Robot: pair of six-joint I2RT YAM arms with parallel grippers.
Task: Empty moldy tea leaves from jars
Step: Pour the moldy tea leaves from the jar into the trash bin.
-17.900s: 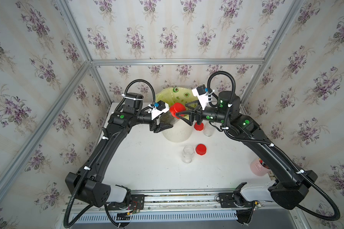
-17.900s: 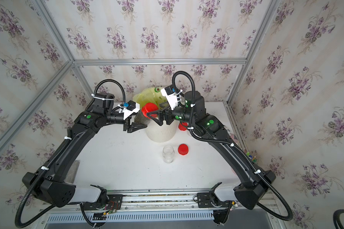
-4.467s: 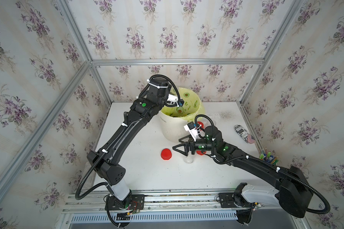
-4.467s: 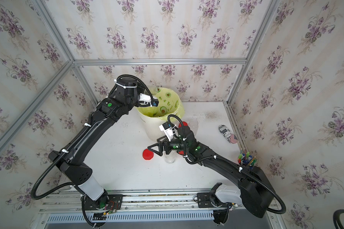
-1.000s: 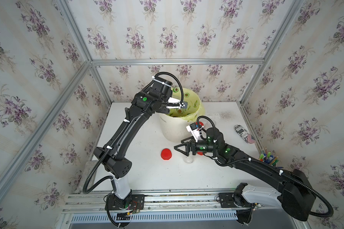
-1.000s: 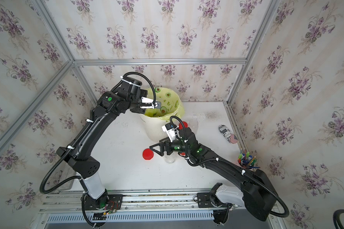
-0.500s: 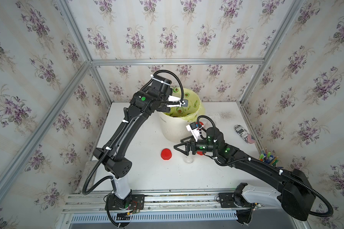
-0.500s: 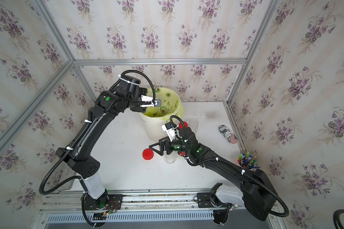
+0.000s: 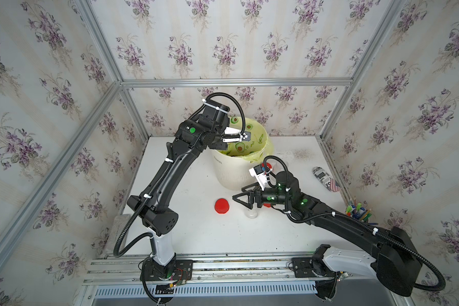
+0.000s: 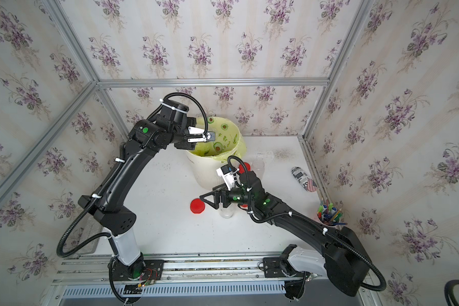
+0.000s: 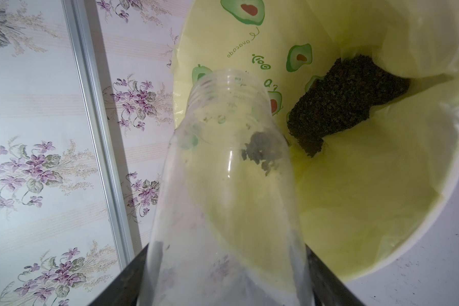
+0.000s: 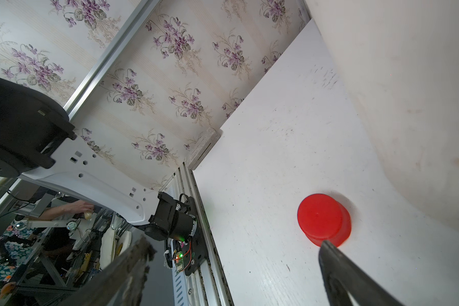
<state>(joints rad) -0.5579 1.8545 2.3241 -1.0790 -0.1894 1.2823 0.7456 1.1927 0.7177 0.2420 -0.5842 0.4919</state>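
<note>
**Jar tipped over bin, clump left inside**

Left pincer (image 11: 228, 280) is closed round the lower body of a small clear plastic cylindrical jar (image 11: 228, 185). The jar is lidless, its mouth tilted over the white round bin with yellow-green liner (image 9: 231, 172) at the far centre of the white worktop (image 9: 196, 238).

Dark greenish-brown loose tea leaves (image 11: 347, 98) lie heaped in the liner. A small clump (image 11: 263, 152) clings inside the jar.

Right pincer (image 9: 239, 193) gapes wide and empty near a second open clear jar (image 9: 251, 213), which stands just right of a round red screw lid (image 9: 221, 206).

Judgement: the jar is light, thin-walled and smooth, so hold it mid-body, squeeze gently and keep the mouth free. The clump looks sticky and likely needs a shake.
</note>
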